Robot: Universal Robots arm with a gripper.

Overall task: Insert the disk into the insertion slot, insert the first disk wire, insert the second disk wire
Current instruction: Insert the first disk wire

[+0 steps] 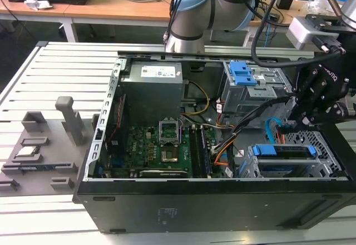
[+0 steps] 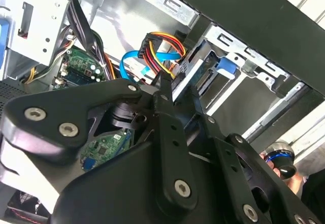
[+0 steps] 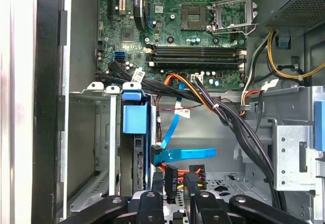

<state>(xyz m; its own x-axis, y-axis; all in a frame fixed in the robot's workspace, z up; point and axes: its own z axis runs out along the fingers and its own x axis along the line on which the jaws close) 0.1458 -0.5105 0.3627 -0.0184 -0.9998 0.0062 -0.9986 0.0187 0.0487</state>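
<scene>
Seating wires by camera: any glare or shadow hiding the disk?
First wrist view: a washed-out white band beside the case wall, but the disk and blue wire are well lit. Second wrist view: the dark gripper partly blocks the disk. Exterior view: even light, no glare.

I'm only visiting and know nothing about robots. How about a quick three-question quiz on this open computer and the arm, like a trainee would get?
1. True or false: the disk already sits in the insertion slot.
2. Pick one: the gripper is A) lifting the disk in the air, B) close beside the seated disk, C) far away from the disk.
3. Fill in the blank: the flat cable next to the disk is coloured ___.

Key: 1 true; 2 B; 3 blue.
</scene>
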